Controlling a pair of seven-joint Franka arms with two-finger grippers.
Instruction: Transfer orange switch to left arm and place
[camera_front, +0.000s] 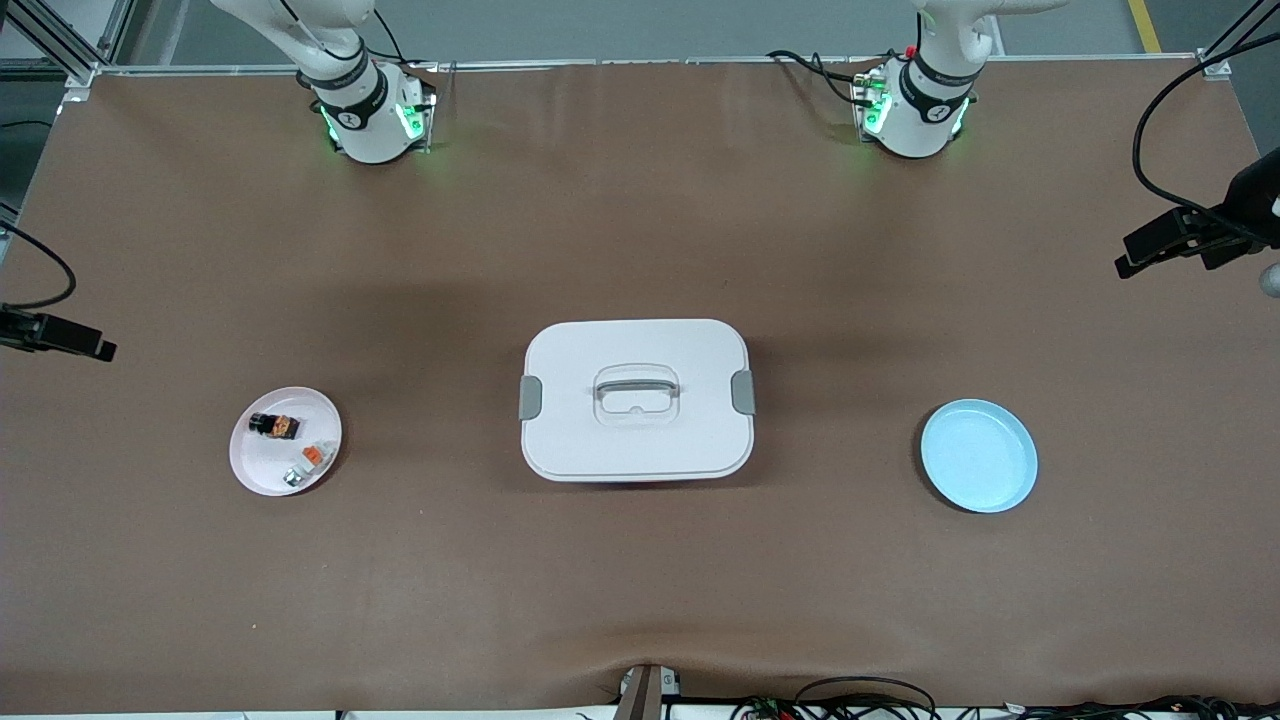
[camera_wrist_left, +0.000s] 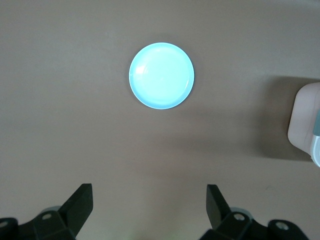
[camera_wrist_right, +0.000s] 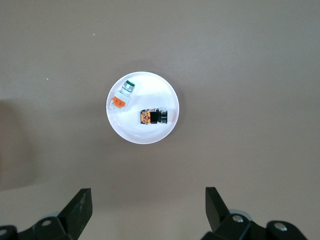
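Note:
The orange switch (camera_front: 275, 426), a tiny black part with orange on it, lies on a pale pink plate (camera_front: 258, 466) toward the right arm's end of the table. In the right wrist view the switch (camera_wrist_right: 153, 117) lies on the plate (camera_wrist_right: 145, 86). My right gripper (camera_wrist_right: 148, 191) is open and empty, high over the table beside that plate. The white box (camera_front: 600, 345) with a grey handle and latches stands closed at the table's middle. My left gripper (camera_wrist_left: 148, 189) is open and empty, high over the table beside a light blue plate (camera_wrist_left: 161, 75). Both grippers show at the edges of the front view.
A small white-and-silver piece with an orange tab (camera_front: 308, 463) shares the pink plate, nearer the front camera than the switch. The blue plate (camera_front: 978, 455) is bare, toward the left arm's end. My black grippers hang over both table ends.

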